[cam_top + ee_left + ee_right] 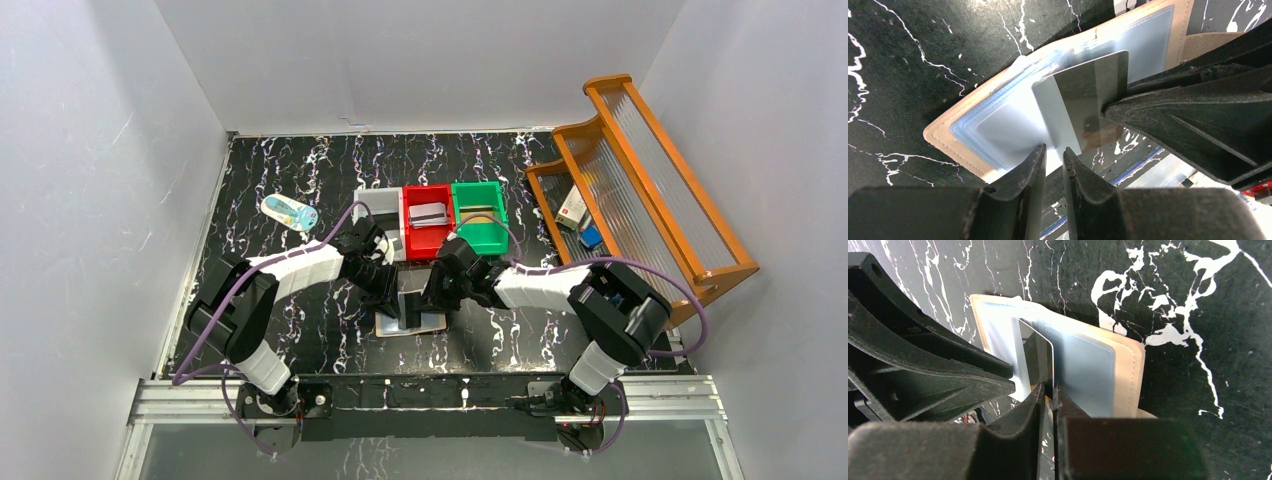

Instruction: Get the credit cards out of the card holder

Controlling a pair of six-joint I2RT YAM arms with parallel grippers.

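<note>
The beige card holder (436, 323) (973, 132) (1125, 375) lies open on the black marbled table, its pale blue pockets facing up. A silvery credit card (1088, 95) (1037, 352) (411, 300) stands tilted, partly out of a pocket. My right gripper (1049, 387) (432, 292) is shut on that card's edge; its fingers (1193, 117) come in from the right in the left wrist view. My left gripper (1053, 150) (392, 293) rests its tips on the pocket beside the card, jaws a narrow gap apart. Whether they pinch anything is unclear.
Behind the wallet stand a white bin (372, 200), a red bin (410, 235) with a grey card inside, and a green bin (497, 240). A wooden rack (650, 190) with small boxes fills the right side. A flat white and light-blue package lies at the back left.
</note>
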